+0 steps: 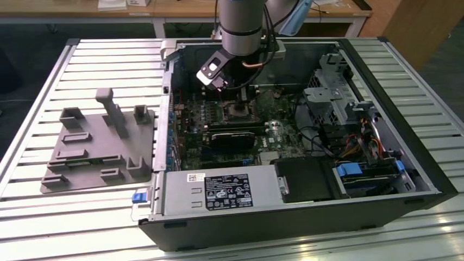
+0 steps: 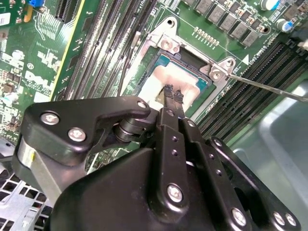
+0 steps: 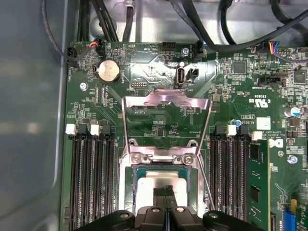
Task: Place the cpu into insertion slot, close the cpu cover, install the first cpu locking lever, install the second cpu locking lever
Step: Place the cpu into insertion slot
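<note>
The cpu (image 3: 156,185) (image 2: 161,82), a silver-grey square, lies flat in the insertion slot (image 3: 131,190) on the green motherboard. My gripper (image 3: 166,191) (image 2: 173,92) is shut, its two black fingertips pressed together and resting on or just above the chip's top. The cpu cover (image 3: 166,97), a silvery frame with a large cut-out, is swung open away from the slot. Thin wire locking levers (image 2: 269,89) (image 3: 207,185) stand free beside the slot. In the exterior view the gripper (image 1: 243,102) hangs inside the open computer case over the slot (image 1: 242,112).
Black memory slots (image 3: 91,178) flank the socket, with one memory stick (image 3: 257,187) fitted. A black fan card (image 1: 232,138), power supply (image 1: 217,193), drive cage (image 1: 333,92) and cables crowd the case. A grey fixture (image 1: 94,147) sits on the slatted table at the exterior view's left.
</note>
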### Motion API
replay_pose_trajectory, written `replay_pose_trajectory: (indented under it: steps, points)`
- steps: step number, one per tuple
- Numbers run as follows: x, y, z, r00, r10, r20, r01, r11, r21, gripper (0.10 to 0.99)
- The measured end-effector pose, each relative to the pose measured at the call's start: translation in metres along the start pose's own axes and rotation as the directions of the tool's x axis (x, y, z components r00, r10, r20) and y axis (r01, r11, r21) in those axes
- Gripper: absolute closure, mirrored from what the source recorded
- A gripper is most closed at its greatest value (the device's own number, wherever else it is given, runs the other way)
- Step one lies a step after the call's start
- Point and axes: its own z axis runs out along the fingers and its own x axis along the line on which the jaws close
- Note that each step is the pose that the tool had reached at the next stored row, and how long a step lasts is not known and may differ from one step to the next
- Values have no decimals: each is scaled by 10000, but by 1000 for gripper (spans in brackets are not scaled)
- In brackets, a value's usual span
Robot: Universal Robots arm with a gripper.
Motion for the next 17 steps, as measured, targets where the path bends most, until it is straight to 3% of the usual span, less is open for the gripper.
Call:
replay_pose_trajectory:
  steps: [6, 17]
  points:
    - [0, 6, -85, 10000, 0, 1, 0, 10000, -2, 984]
    - [2, 21, -315, 10000, -1, 7, 1, 10000, -21, 984]
